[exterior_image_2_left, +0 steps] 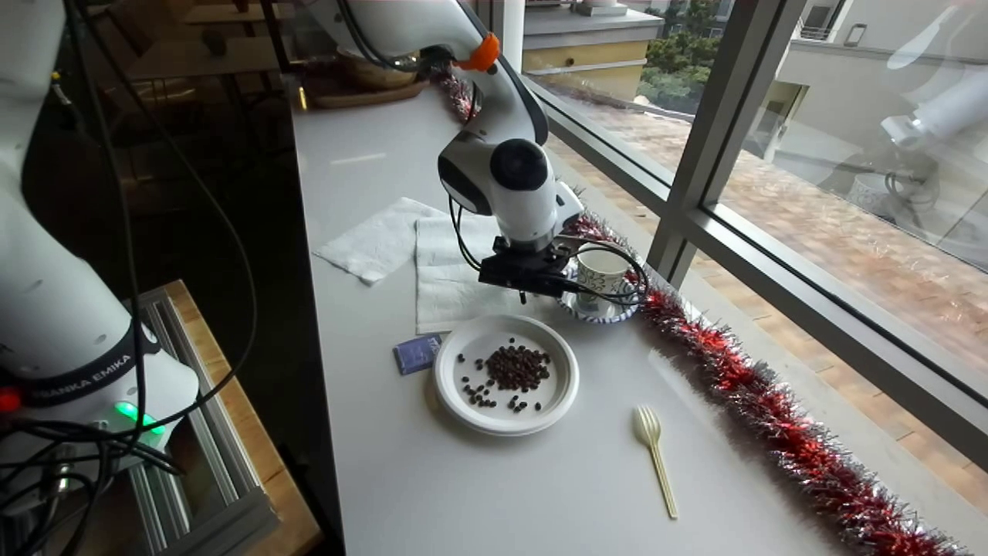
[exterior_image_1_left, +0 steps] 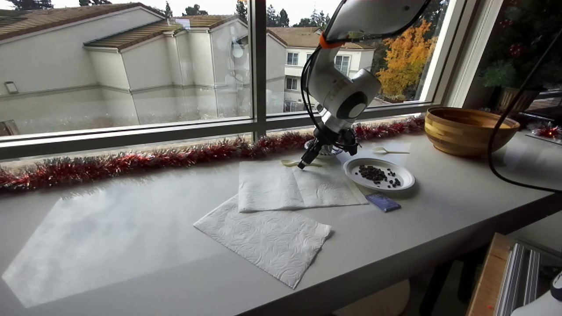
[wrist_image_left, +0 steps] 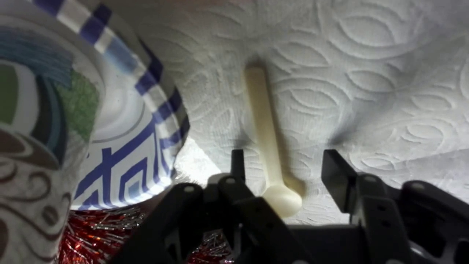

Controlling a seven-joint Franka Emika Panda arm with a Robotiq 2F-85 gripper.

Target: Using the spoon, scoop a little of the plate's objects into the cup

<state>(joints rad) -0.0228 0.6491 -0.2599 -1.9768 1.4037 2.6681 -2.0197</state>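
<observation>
In wrist view we see the black two-finger gripper w/ its jaws spread apart, the sm. pale tan spoon btwn them & visible gaps either side. The spoon lies on an embossed white paper towel, scoop end toward the gripper's base, handle pointing away; we can't tell if the gripper touches either. Beside it we have the white cup w/ brown swirl print, upright on a blue-&-white patterned saucer. In both exterior views we see the round, shallow-rimmed white plate near the towel, bearing a heap of tiny dark brown pcs, a few scattered around it. Just beside the plate: a flat purple packet. We also note a pale cream fork, red-&-silver tinsel along the window frame & a big striped wooden bowl.
</observation>
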